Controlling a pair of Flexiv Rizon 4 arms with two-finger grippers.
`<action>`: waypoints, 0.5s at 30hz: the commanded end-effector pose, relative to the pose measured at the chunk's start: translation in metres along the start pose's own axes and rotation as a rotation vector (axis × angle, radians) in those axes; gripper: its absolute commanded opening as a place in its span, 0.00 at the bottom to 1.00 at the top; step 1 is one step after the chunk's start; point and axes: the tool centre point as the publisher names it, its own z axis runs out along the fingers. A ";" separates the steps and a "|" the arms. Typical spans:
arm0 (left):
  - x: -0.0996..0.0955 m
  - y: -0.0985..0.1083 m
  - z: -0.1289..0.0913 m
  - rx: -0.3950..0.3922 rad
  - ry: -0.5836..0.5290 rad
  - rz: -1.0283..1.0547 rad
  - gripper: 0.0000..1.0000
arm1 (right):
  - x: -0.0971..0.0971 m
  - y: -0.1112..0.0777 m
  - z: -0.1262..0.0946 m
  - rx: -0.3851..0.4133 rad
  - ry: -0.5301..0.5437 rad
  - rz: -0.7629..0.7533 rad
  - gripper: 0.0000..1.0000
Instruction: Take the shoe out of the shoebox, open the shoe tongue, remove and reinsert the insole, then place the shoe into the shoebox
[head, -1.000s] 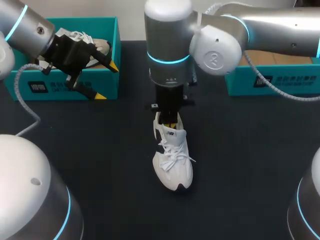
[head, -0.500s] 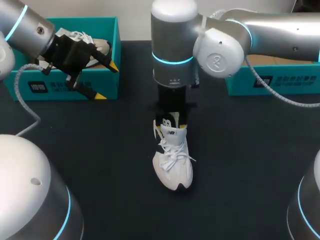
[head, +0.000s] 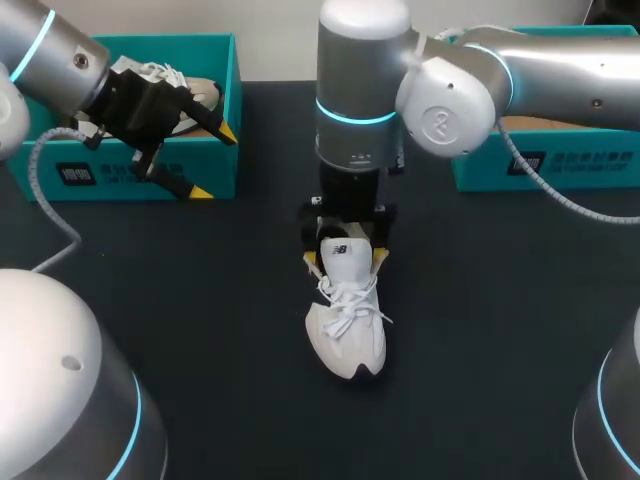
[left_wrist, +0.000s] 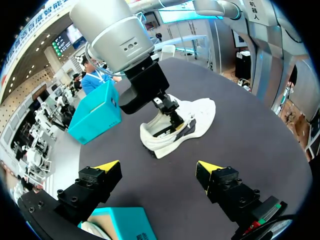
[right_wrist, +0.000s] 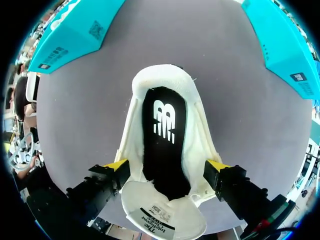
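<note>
Removal of the insole (right_wrist: 162, 145) seems in hand: shoe (head: 345, 320) sits at bench (head: 200, 300) centre, my right end effector (head: 346, 260) spreading its opening from inside at the 12 o'clock end, fingers apart. Next I must dip deeper and pinch.

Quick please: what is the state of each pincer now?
Left pincer: open, holding nothing.
Right pincer: open, spreading the shoe's opening from inside.

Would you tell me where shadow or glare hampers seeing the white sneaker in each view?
Head view: white sneaker evenly lit, heel hidden under the right gripper. Left wrist view: its opening looks dark. Right wrist view: black insole clearly lit, no glare.
</note>
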 end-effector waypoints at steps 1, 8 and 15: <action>0.001 0.000 0.000 -0.003 0.000 0.001 1.00 | -0.001 0.000 0.002 -0.002 0.002 0.000 1.00; 0.001 0.000 0.000 -0.003 0.000 0.001 1.00 | -0.001 0.000 0.002 -0.008 -0.002 -0.003 1.00; 0.001 0.000 0.000 -0.003 0.000 0.001 1.00 | 0.000 -0.002 -0.003 -0.012 -0.009 -0.007 1.00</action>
